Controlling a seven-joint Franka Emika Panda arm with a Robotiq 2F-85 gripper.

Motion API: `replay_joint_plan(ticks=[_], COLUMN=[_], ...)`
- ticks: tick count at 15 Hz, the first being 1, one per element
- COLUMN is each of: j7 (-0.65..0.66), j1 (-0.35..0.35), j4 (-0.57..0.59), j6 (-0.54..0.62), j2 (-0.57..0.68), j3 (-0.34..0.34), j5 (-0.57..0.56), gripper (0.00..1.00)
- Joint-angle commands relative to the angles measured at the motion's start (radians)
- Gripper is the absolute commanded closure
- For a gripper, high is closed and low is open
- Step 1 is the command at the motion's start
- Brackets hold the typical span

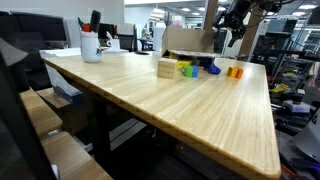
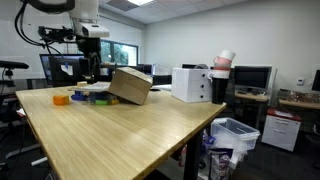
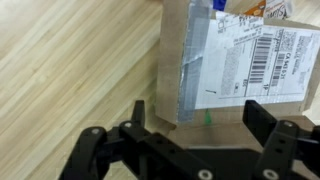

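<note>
My gripper (image 3: 200,118) is open, its two black fingers (image 3: 262,118) spread wide with nothing between them. Just below and ahead of it lies a brown cardboard box (image 3: 225,60) with a white shipping label and clear tape, resting on the wooden table (image 3: 70,70). In both exterior views the gripper (image 1: 232,34) (image 2: 91,70) hangs above the table's far end, near the box (image 1: 188,41) (image 2: 130,86) and not touching it.
Small coloured blocks (image 1: 192,70), a wooden block (image 1: 166,68) and an orange piece (image 1: 235,71) (image 2: 62,98) lie near the box. A white mug with pens (image 1: 91,45) stands at one corner. A white case (image 2: 192,84) sits past the box. Desks and monitors surround the table.
</note>
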Motion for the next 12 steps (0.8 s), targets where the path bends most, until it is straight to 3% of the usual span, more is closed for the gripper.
replay_joint_plan(ticks=[1,12], j7=[-0.035,-0.015], j1=[-0.016,-0.037], j4=[-0.008,-0.054], j6=[0.002,0.030], j2=[0.053,0.068], j3=[-0.004,-0.031], j5=[0.066,0.198], gripper=[0.00,0.00])
